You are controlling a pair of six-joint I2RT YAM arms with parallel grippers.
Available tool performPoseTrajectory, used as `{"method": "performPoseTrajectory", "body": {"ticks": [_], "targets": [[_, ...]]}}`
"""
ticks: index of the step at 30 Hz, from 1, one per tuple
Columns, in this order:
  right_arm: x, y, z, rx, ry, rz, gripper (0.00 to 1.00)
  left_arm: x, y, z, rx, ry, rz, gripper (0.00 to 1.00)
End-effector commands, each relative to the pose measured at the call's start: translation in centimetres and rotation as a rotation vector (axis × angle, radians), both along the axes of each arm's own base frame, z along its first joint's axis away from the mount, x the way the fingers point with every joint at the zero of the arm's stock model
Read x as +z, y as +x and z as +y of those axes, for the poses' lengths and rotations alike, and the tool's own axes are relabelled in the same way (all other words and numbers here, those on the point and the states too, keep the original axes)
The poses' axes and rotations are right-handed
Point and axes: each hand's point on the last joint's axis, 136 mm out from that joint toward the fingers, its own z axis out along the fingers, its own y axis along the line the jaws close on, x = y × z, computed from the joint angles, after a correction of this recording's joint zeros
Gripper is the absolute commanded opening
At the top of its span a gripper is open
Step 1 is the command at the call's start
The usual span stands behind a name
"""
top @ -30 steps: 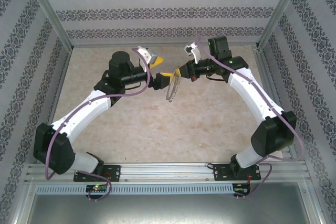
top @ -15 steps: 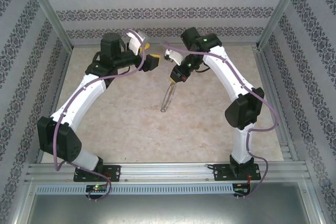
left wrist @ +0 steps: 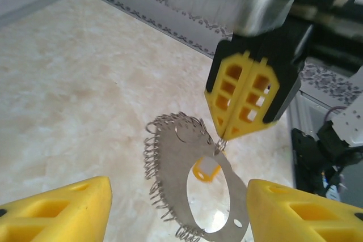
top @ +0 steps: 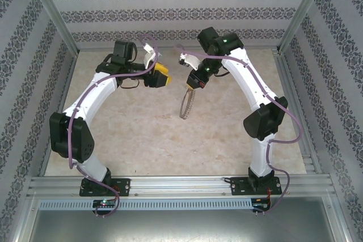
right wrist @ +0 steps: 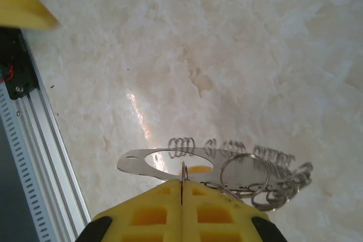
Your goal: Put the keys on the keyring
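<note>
Since half a second ago the left arm has folded back and its hand has dropped a little nearer the worktop [top: 142,134]. The right arm sits about where it was, and the keyring swings slightly closer under it. A full second back the two hands were bunched together at the ring; now they're apart.

So: pale marbled worktop, with both arms arched over the far half. The left hand [top: 161,76] is partly open with nothing in it. In its wrist view the two yellow fingers sit at the bottom corners with the ring between them, not touching it.

The right hand [top: 194,82] is pinched tight on the top edge of the keyring [left wrist: 173,168], which dangles below it, clear of the worktop. The ring looks like a flat metal plate with an oval hole and small wire loops fringing its edge.

The key [left wrist: 198,173] is just a tiny yellow bit showing through that hole. Can't tell if it's on the ring or behind it.
</note>
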Motion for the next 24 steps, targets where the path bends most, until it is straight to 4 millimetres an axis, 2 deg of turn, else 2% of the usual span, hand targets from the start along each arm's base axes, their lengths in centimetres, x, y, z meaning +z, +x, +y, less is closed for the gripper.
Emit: {"method": "performPoseTrajectory", "body": {"ticks": [1,3,8,24], "targets": [[3.2,-0.7,0.4,0.04,0.051,-0.083,0.0,0.3,-1.4,-0.9,-0.088,-0.045,0.022,0.63],[3.8,-0.7,0.9,0.051,0.07,-0.099,0.0,0.0,-1.4,-1.6,-0.106,-0.043,0.031,0.62],[4.5,-0.6,1.8,0.071,0.087,-0.126,0.0,-0.2,-1.5,-3.4,-0.165,-0.045,0.049,0.51],[4.7,-0.5,2.3,0.091,0.096,-0.141,0.0,0.6,-1.7,-4.7,-0.236,-0.104,0.049,0.49]]}}
